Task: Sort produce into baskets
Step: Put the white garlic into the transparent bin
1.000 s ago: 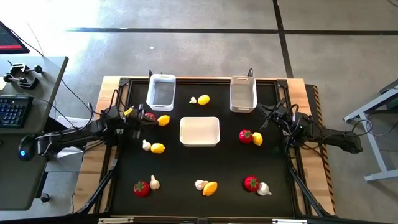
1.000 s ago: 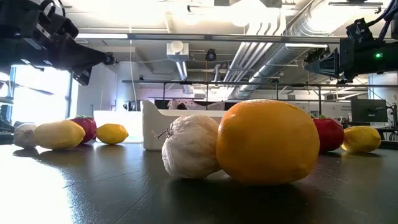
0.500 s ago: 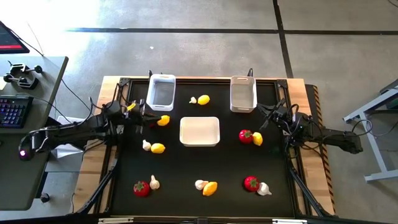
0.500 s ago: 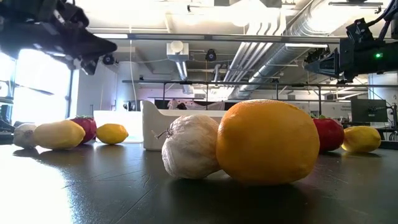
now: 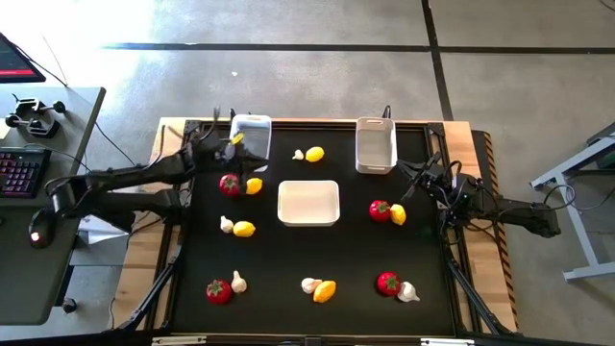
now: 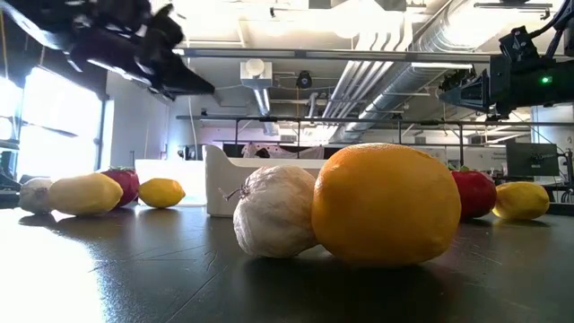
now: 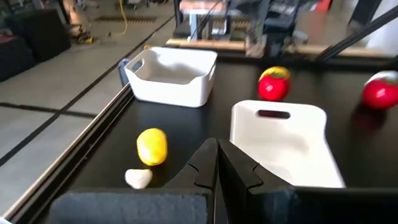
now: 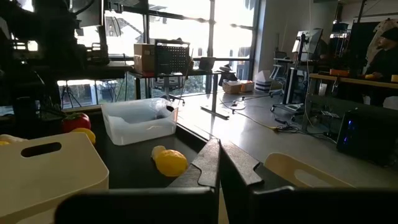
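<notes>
My left gripper (image 5: 236, 144) is shut and empty, raised above the table at the left rim of the far-left white basket (image 5: 253, 135); it also shows in the low view (image 6: 202, 85) and in its wrist view (image 7: 217, 163). A red tomato (image 5: 229, 184) and a lemon (image 5: 254, 185) lie on the mat just near of it. My right gripper (image 5: 421, 177) is shut and empty, raised near the table's right edge (image 8: 219, 163). A wider basket (image 5: 308, 203) stands at the centre and a narrow one (image 5: 376, 144) at the far right. All three baskets look empty.
Loose produce lies across the black mat: a lemon and garlic (image 5: 307, 154) between the far baskets, garlic and lemon (image 5: 237, 228) at left, a tomato and lemon (image 5: 387, 211) at right, and tomatoes, garlic and an orange lemon (image 5: 325, 290) along the near side.
My left gripper has risen and swung toward the table's far edge and rightward, from beside the red tomato to the far-left basket's rim. It stays shut. The tomato, half hidden under it before, now lies in plain view where it was.
</notes>
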You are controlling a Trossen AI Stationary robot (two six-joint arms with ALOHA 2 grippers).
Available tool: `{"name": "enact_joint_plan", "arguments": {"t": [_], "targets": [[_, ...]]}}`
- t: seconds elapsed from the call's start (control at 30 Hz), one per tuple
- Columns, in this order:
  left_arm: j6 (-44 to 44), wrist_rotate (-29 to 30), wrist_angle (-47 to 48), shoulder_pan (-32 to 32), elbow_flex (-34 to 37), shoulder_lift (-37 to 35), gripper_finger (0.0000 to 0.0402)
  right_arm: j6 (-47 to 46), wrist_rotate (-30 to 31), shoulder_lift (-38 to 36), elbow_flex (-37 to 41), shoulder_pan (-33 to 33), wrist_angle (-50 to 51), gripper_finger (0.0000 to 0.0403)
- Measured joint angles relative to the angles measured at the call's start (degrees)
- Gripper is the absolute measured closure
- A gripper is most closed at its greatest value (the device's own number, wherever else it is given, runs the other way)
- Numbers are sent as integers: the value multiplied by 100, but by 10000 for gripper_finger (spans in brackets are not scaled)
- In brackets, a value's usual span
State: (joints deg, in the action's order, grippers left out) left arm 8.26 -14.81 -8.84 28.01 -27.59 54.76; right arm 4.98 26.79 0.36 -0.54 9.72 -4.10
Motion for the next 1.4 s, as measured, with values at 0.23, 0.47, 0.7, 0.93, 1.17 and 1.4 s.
{"name": "enact_joint_plan", "arguments": {"t": [0.23, 0.47, 0.7, 0.93, 1.17, 1.4], "targets": [[499, -528, 142, 178, -876, 1250, 402, -1, 0, 0, 0, 2, 0, 403], [854, -593, 659, 355, -1834, 2242, 401, -1, 0, 0, -2, 2, 0, 403], [1325, -566, 2298, 594, -3214, 3275, 401, -1, 0, 0, 0, 2, 0, 403], [2893, -51, 4547, 689, -4747, 4298, 401, 0, -4, 0, 0, 0, 0, 403], [3747, 203, 4851, 633, -5089, 4799, 401, -1, -24, 0, 0, 1, 0, 403], [3595, 481, 4584, 463, -5093, 5126, 364, 0, -22, 0, 0, 0, 0, 403]]}}
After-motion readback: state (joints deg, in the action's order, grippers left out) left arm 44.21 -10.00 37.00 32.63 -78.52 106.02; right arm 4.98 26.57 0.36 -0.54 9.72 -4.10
